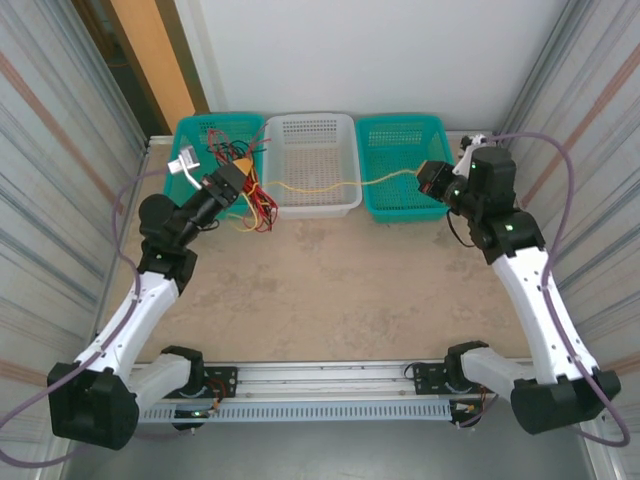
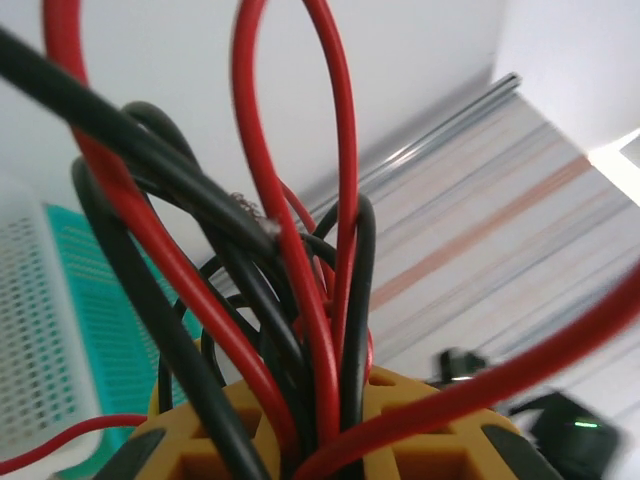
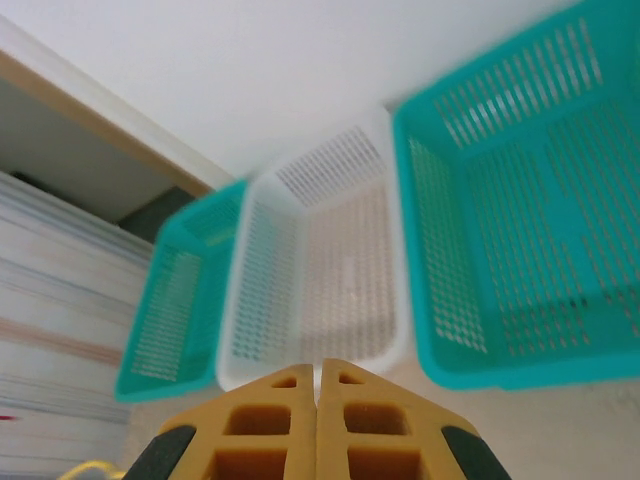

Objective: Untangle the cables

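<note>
Bright, even light — close cables [image 2: 297, 300] blur, baskets [image 3: 262, 290] soft.

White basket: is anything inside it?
A pale yellow cable crosses the white basket, strung from the tangled cables in the left gripper to the right gripper. Whether it touches the bottom is unclear. Nothing else shows inside.

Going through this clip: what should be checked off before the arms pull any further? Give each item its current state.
1. Left gripper clamped on the red and black cables: ok.
2. Right gripper shut: ok.
3. Yellow cable actually pinched between the right fingers: cannot tell; it runs up to the gripper in the top view, but none shows at the fingertips.
4. Yellow cable lifted across the white basket, not snagged on it: cannot tell.
5. Yellow cable free of the bundle: not ok; its left end runs into the tangle.
6. Red and black cables separated: not ok, intertwined.
</note>
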Tool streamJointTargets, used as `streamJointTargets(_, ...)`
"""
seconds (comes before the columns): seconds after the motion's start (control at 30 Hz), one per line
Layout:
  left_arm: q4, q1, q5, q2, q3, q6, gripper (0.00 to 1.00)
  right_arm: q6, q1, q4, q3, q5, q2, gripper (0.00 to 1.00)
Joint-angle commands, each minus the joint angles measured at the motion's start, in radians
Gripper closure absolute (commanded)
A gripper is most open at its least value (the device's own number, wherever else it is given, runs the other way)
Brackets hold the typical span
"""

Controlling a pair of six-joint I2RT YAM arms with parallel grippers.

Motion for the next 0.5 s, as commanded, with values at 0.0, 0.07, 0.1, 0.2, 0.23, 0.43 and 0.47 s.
streamJointTargets(0.0,0.291,0.064,0.019,0.03,0.06,-0.258,1.0,0.063,-0.036,0.063,-0.102,0.016,0.002,1.0)
streamJointTargets(0.07,0.391,0.078,-0.036,0.065,0.072,-0.343,1.0,0.107,-0.036,0.11,-0.2,0.03,-0.022,1.0)
streamJointTargets(0.1,0.427,0.079,-0.066,0.079,0.075,-0.364,1.0,0.127,-0.035,0.125,-0.24,0.03,-0.036,1.0)
streamJointTargets(0.2,0.53,0.076,-0.169,0.139,0.093,-0.447,1.0,0.169,-0.002,0.153,-0.356,0.046,-0.08,1.0)
streamJointTargets(0.23,0.575,0.071,-0.219,0.162,0.093,-0.479,1.0,0.175,0.02,0.152,-0.393,0.065,-0.093,1.0)
streamJointTargets(0.43,0.492,0.041,-0.43,0.138,0.151,-0.45,1.0,0.183,0.17,0.099,-0.552,0.204,-0.194,1.0)
streamJointTargets(0.47,0.468,0.037,-0.474,0.129,0.156,-0.451,1.0,0.185,0.186,0.093,-0.571,0.217,-0.204,1.0)
